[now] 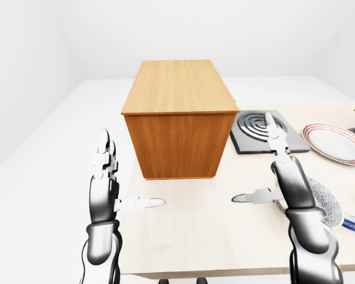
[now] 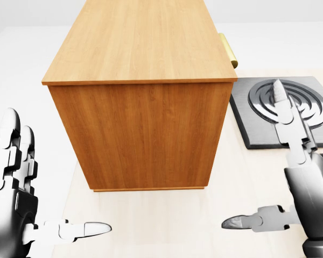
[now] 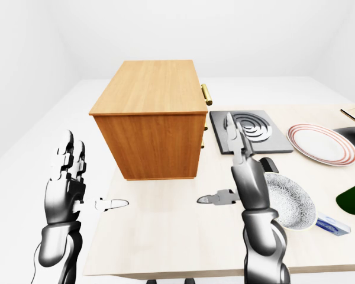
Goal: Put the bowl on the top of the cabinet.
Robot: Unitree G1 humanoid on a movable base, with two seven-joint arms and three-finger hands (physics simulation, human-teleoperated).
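Both hands are up over the pale wooden tabletop [image 1: 195, 231], and neither holds anything. The right hand [image 3: 236, 168] stands with its fingers straight and spread wide, thumb jutting out toward the left of the view, palm empty. The left hand [image 1: 106, 186] mirrors it, splayed wide open, thumb pointing across toward the other hand.

The prize is the grey-white patterned round bowl [image 3: 291, 204]. It sits on the tabletop just to the outer side of the right hand, down by the wrist and forearm; in the right-eye view the arm covers its near rim, so whether arm and bowl touch I cannot tell. From the left hand it lies well apart, right across the table. So the right hand is clearly the nearer 1, and my read is that it takes the grab.

The bowl is round, so no long axis to line up on; its opening faces up.

The tall light-brown wooden cabinet [image 1: 177, 118] rises beyond and between the 2 hands, its flat top bare. The bowl lies to the right of the hand while the cabinet lies up and to its left, so the hand likely needs to swing outward and down first, then carry back across and up. Beyond the right fingertips sits the dark grey square burner plate with ring pattern [image 2: 290, 110].
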